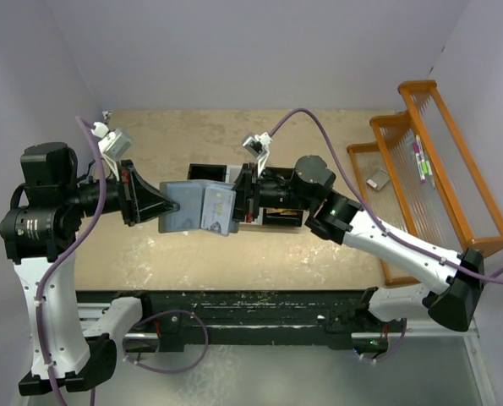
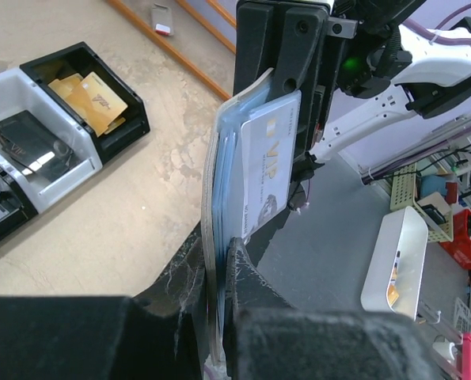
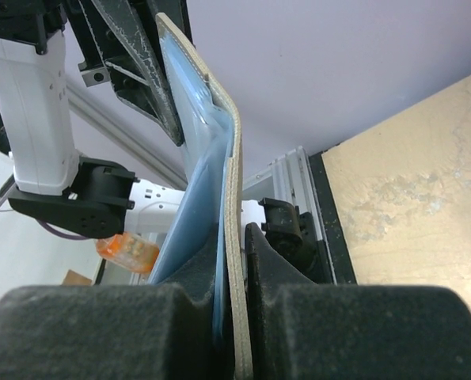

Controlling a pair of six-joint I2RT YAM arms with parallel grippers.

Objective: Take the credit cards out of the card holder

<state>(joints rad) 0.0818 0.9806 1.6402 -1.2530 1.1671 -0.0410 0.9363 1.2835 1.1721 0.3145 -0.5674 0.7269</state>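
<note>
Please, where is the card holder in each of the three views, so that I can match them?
Top external: holder in the middle, over the table, clamped between left pincer and right pincer.
Left wrist: holder edge-on, upright at centre, rising from the left pincer; table at left.
Right wrist: holder edge-on at centre, rising from the right pincer; table at right.
Shared landmark: the tan table.

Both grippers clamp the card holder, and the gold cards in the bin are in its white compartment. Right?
Not quite. In the left wrist view the gold cards lie in the black compartment; the white compartment holds black cards. Both the left gripper and right gripper do clamp the card holder.
</note>
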